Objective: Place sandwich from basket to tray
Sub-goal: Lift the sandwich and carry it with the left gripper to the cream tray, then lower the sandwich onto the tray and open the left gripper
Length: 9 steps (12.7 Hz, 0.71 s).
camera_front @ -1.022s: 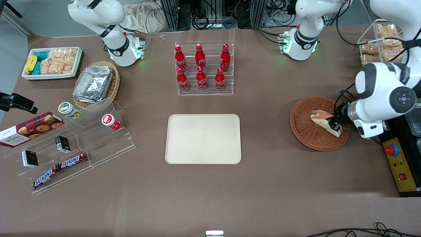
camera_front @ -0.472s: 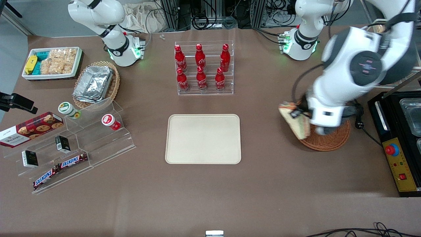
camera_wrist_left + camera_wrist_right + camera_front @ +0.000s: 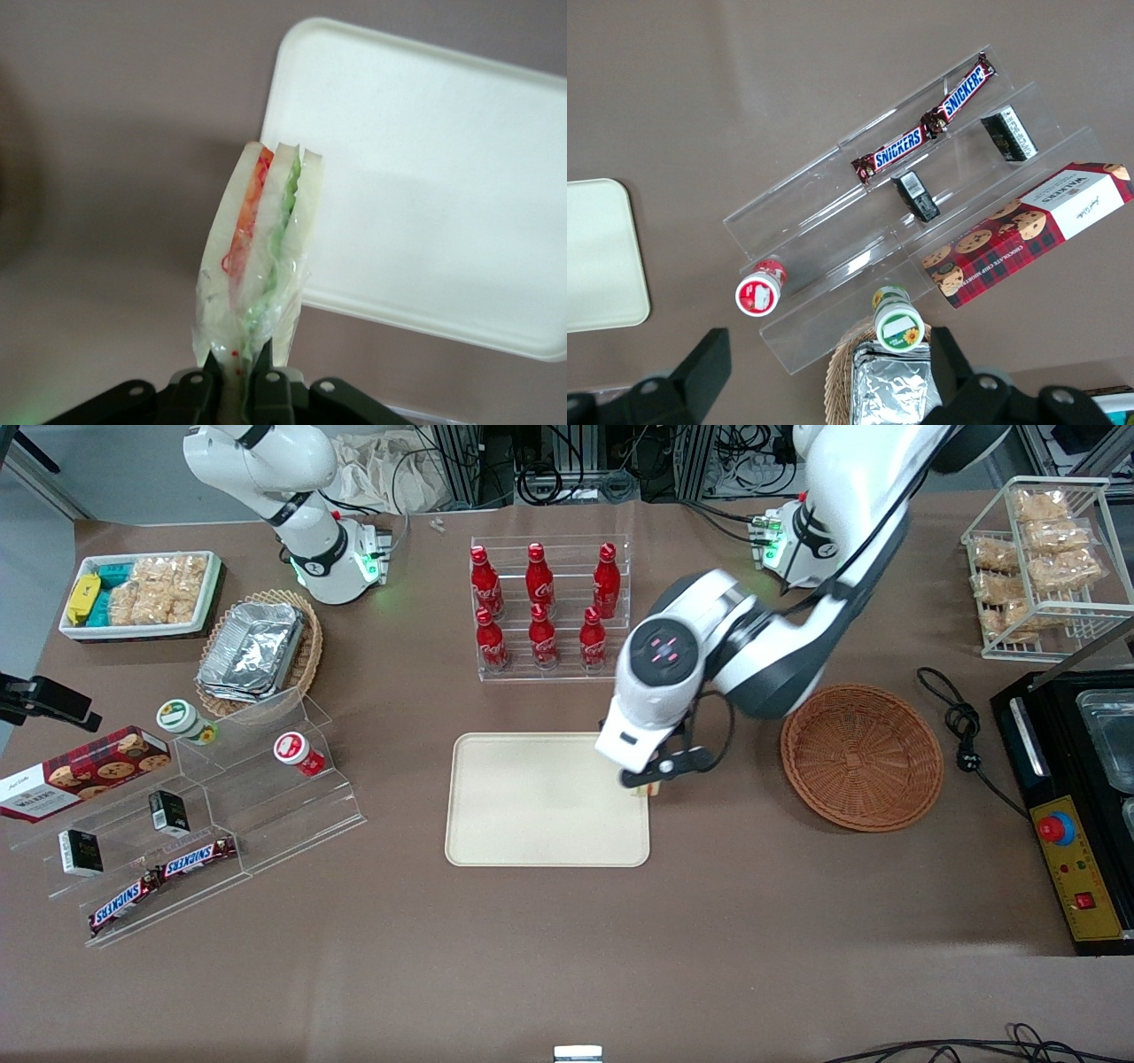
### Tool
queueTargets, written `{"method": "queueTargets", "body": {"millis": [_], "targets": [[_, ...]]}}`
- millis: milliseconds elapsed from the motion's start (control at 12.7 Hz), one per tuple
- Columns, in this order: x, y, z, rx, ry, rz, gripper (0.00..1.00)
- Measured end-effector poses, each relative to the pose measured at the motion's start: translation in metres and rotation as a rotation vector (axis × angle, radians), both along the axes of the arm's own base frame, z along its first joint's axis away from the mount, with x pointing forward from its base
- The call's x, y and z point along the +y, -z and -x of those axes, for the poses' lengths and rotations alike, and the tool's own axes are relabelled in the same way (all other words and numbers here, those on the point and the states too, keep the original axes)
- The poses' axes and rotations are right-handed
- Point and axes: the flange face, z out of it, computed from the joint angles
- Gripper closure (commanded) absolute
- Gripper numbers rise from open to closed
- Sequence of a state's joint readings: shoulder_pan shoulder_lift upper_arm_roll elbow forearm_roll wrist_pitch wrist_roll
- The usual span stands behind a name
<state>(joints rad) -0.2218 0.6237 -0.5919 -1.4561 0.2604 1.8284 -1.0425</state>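
**Sandwich in grasp, above tray edge**

End effector [image 3: 237, 382] is clamped on the sandwich [image 3: 257, 257]: both fingers [image 3: 213, 376] pinch the wrapped end, and the wedge sticks out away from the wrist camera with its bread and orange, red and green layers edge-on. In the front view the end effector [image 3: 651, 778] sits under the left arm's wrist, over the tray [image 3: 532, 806] at its edge toward the working arm's end of the worktop [image 3: 567, 957]. Only a sliver of the sandwich [image 3: 649, 787] shows there below the wrist.

Wrist view: sandwich tip overlaps the tray [image 3: 425, 177] rim; the rest of it is over bare worktop [image 3: 115, 133] just beside the tray. Cannot tell height above the tray.

Basket [image 3: 861, 756] sits on the worktop near the tray, toward the working arm's end, with nothing in it. Tray surface is bare.

Farther from the front camera than the tray: clear rack of red bottles [image 3: 540, 607]. Toward the parked arm's end: tan wicker basket with foil containers [image 3: 257, 651], white bin of snack packets [image 3: 140, 593], acrylic step stand [image 3: 213, 815] with Snickers bars [image 3: 164, 875] and a cookie box [image 3: 80, 772].
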Motion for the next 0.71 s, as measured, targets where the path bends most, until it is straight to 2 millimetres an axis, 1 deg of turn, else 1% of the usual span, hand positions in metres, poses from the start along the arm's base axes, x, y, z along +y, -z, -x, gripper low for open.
{"method": "queueTargets", "body": {"millis": [79,157,236,393,472,551,708], "targets": [[-0.004,0.031,0.0,0.021,0.02,-0.02,1.0],[-0.006,0.054,-0.001,0.031,0.035,-0.035,1.0],[-0.007,0.069,-0.005,0.021,0.04,-0.026,1.0],[-0.014,0.081,-0.017,-0.032,0.03,0.045,1.0],[-0.016,0.087,-0.022,-0.048,0.023,0.069,0.63],[-0.013,0.094,-0.025,-0.053,0.015,0.075,0.01],[-0.01,0.102,-0.029,-0.049,0.01,0.074,0.0]]}}
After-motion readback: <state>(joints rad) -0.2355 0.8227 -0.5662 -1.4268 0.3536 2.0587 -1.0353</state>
